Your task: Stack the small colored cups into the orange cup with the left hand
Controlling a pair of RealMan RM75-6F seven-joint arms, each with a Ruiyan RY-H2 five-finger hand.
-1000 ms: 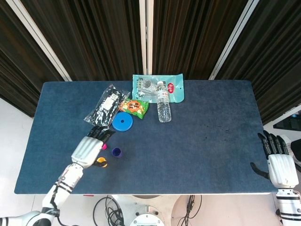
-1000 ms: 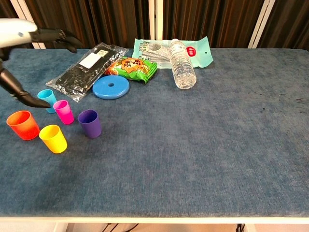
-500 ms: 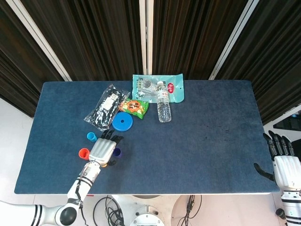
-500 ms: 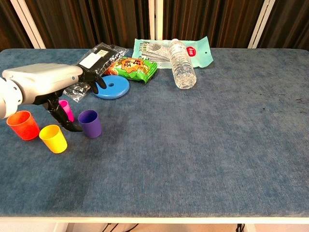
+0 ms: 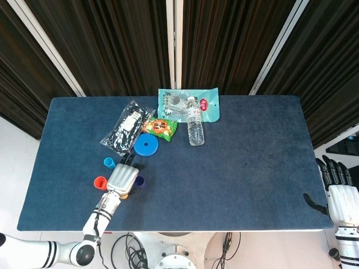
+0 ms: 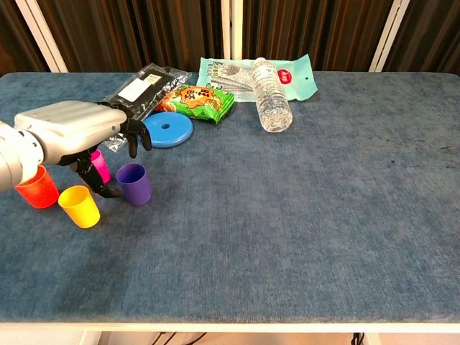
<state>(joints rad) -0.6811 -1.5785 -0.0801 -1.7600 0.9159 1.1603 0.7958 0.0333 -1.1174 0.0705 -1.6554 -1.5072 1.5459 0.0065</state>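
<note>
Several small cups stand at the table's front left. In the chest view the orange cup (image 6: 34,189) is leftmost, with the yellow cup (image 6: 80,207) beside it and the purple cup (image 6: 134,184) further right. My left hand (image 6: 80,134) hovers over the pink cup (image 6: 100,165) and hides most of it. Its fingers (image 6: 134,138) curl down and its thumb hangs between the pink and purple cups, gripping nothing. From the head view I see the left hand (image 5: 123,178), the light blue cup (image 5: 109,163), the orange cup (image 5: 100,182) and the purple cup (image 5: 139,181). My right hand (image 5: 338,195) stays off the table's right edge, fingers spread.
A blue disc (image 6: 167,130), a black packet (image 6: 136,93), a green snack bag (image 6: 198,100), a lying water bottle (image 6: 271,105) and a teal pouch (image 6: 241,77) sit behind the cups. The table's front edge (image 6: 230,323) runs well clear of the cups.
My left hand sank over the pink cup with its fingers curling down. It now hides the light blue cup in the chest view.
</note>
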